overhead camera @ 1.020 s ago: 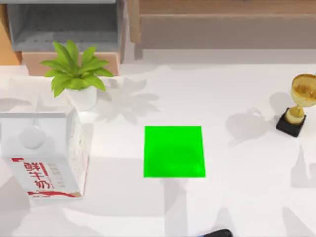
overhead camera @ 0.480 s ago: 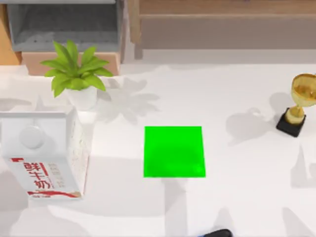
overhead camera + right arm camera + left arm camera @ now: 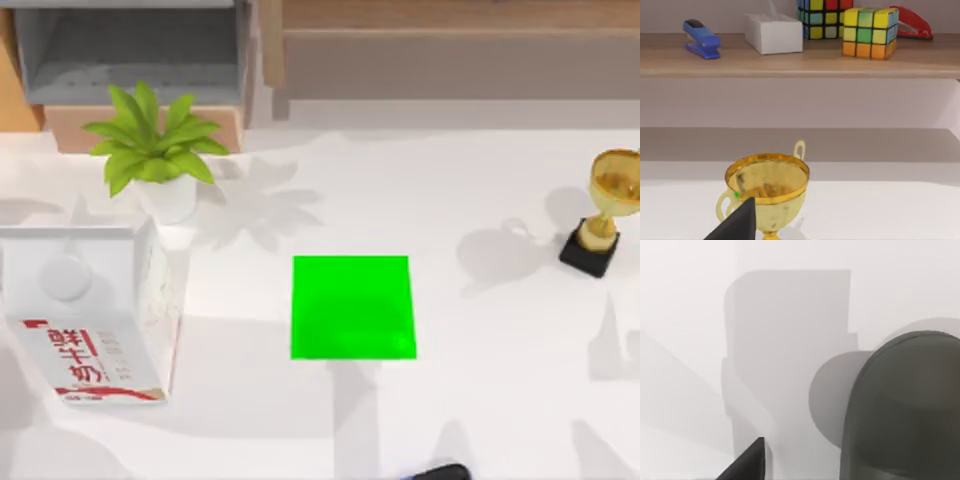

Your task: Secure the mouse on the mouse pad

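The mouse pad [image 3: 352, 307] is a flat bright green square lying a little right of the table's middle, with nothing on it. At the table's front edge, right of centre, a small black rounded thing with a blue speck [image 3: 437, 472] is cut off by the picture's border; it looks like the mouse. One dark fingertip [image 3: 745, 465] of my left gripper shows over white table, beside a large dark grey domed shape [image 3: 905, 415] that I cannot identify. One dark fingertip [image 3: 736, 224] of my right gripper shows in front of the gold trophy [image 3: 767, 187].
A tall milk carton [image 3: 90, 310] stands at the left, with a potted plant [image 3: 155, 150] behind it. The gold trophy [image 3: 605, 210] stands at the right edge. Behind the table, a wooden shelf [image 3: 800, 60] holds staplers, a tissue box and colour cubes.
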Controlling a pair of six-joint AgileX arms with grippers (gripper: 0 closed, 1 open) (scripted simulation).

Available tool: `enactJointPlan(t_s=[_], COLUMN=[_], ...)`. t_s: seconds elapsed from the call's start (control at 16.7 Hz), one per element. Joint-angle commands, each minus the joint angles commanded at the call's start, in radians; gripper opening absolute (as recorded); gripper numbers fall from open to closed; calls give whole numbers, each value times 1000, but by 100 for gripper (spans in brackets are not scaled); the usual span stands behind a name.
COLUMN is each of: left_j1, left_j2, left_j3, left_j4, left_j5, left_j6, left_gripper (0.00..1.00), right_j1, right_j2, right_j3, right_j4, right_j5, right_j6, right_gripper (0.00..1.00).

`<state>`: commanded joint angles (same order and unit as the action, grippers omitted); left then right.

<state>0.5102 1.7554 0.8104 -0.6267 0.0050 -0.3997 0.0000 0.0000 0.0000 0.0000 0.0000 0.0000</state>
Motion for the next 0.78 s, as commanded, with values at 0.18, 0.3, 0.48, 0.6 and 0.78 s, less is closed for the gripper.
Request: enactJointPlan(t_s=[0.18,0.3,0.48,0.6,0.78], left_j1=[0,0,0,0,0], left_j2=[0,0,0,0,0], left_j3=[0,0,0,0,0], left_j4=[0,0,0,0,0], left_j5=[0,0,0,0,0], left_j6=[0,0,0,0,0], left_gripper=[100,85,62,47,25], right_j1=[0,0,0,0,0], right_j2=[0,0,0,0,0], right_j3=[0,0,0,0,0], right_j4=[0,0,0,0,0], right_j5=[0,0,0,0,0], right_j6=[0,0,0,0,0], right_gripper=[100,100,100,100,100])
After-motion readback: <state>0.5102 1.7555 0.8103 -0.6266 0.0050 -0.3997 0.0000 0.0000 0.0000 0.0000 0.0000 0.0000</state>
